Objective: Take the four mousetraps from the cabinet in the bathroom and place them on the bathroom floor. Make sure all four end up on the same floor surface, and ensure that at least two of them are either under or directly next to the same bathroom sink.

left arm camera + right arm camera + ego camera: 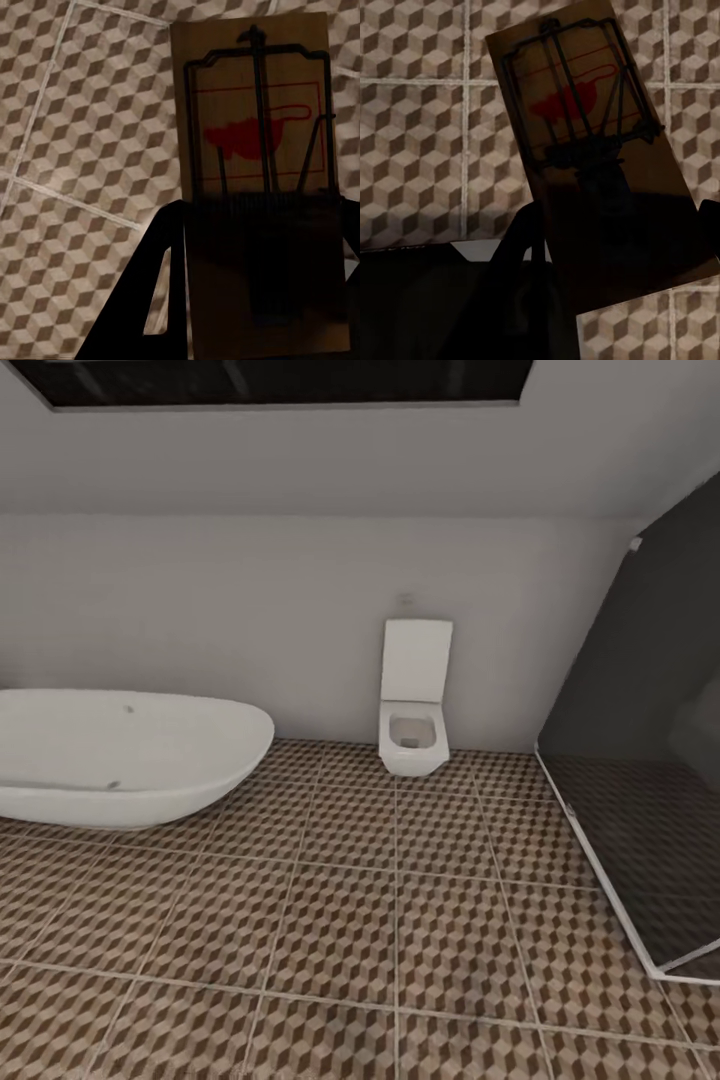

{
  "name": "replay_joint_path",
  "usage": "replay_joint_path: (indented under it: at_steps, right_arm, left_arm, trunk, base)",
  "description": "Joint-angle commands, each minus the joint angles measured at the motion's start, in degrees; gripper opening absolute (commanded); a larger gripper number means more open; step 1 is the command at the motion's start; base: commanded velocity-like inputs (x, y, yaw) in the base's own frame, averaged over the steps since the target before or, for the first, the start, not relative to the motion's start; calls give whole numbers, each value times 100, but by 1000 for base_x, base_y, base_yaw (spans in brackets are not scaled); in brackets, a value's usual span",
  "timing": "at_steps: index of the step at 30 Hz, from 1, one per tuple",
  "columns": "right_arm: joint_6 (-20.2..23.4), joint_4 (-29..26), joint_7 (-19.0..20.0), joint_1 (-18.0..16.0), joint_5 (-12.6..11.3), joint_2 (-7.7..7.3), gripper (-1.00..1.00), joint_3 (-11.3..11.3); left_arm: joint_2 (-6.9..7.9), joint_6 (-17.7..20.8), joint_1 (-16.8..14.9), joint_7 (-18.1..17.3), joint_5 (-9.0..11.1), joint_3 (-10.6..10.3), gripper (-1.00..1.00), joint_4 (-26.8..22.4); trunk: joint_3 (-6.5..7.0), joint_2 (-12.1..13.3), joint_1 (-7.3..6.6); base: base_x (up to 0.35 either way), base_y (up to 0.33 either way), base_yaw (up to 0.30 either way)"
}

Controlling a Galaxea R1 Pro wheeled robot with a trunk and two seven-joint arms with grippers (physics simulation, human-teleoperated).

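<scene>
Clamping a mousetrap (259,150) in each hand, above tiles.

Left pincer (259,300): matte black throughout. One finger (150,292) is a flat, angular plate pierced by a slim triangular cut-out. Right pincer (615,262): the same matte black, with a smooth, rounded finger (521,247) rising from a broad, dark housing.

Matt wooden mousetraps (255,112), seemingly metal bars; tiled bathroom floor (400,940).
</scene>
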Motion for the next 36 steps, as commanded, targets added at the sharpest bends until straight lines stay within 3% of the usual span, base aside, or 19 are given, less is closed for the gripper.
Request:
replay_joint_path:
  at_steps: [1, 26, 36]
  right_arm:
    - [-14, -4, -49, -2, -38, -5, -100, 51]
    - [-14, -4, -48, -2, -38, 3, -100, 51]
    - [-14, -4, -48, -2, -38, 3, -100, 44]
  left_arm:
    - [1, -7, -2, 79, -20, -50, -100, -5]
    - [1, -13, -2, 79, -20, -54, -100, -5]
    - [1, -15, -2, 79, -20, -49, -100, -5]
  trunk:
    - [-10, -7, 2]
    - [-64, -7, 2]
    - [-66, -7, 2]
  base:
    - [0, 32, 285]
    - [0, -39, 281]
    - [0, -2, -32]
